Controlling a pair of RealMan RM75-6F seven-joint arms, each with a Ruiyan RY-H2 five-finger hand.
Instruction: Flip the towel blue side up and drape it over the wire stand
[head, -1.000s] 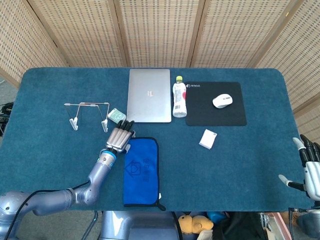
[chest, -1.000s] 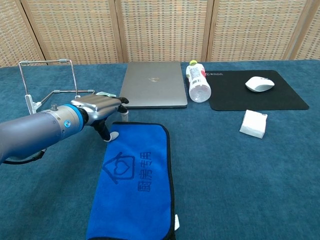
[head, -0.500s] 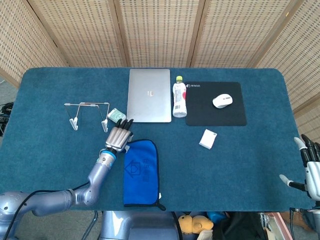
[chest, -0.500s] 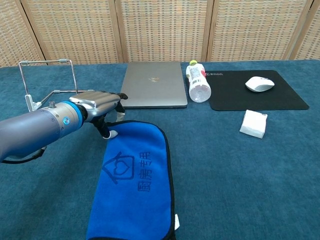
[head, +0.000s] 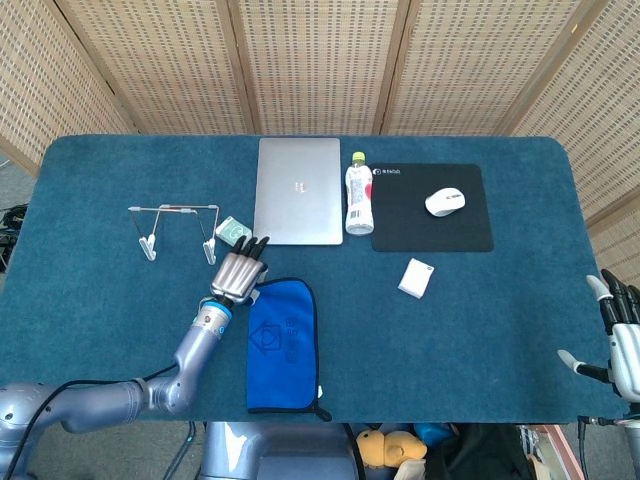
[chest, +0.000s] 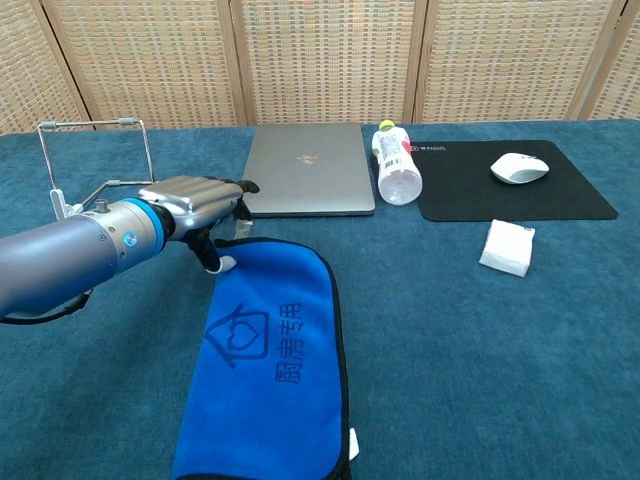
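We are looking at one blue cloth towel with a dark printed house logo (head: 281, 343), lying blue side up, its far end starting to lift in our left hand, near the front edge of the blue carpeted bench (head: 500, 330). Compared with a second ago, its far end is now slightly raised where it was flat, and its near end is in the same place. Our left hand (head: 240, 272) is at the towel's far left corner, having shifted a little toward the stand; its fingers (chest: 236, 187) are lying close together and stretched forward, and the thumb underneath is pinching the cloth. One bare wire stand (head: 177, 228) is standing upright to the left, apart from the towel. Our right hand (head: 620, 338) is hanging at the bench's right edge with fingers apart, holding nothing.

Beyond these we are counting one closed silver laptop (head: 298, 203), one small green packet (head: 233, 231), one plastic bottle lying on its side (head: 358, 198), one black mouse mat (head: 431, 207) carrying one white mouse (head: 445, 202), and one white tissue pack (head: 416, 277).

Only the head view is showing the right hand and the packet plainly; the chest view is showing the towel's print and the thumb side of the left hand.
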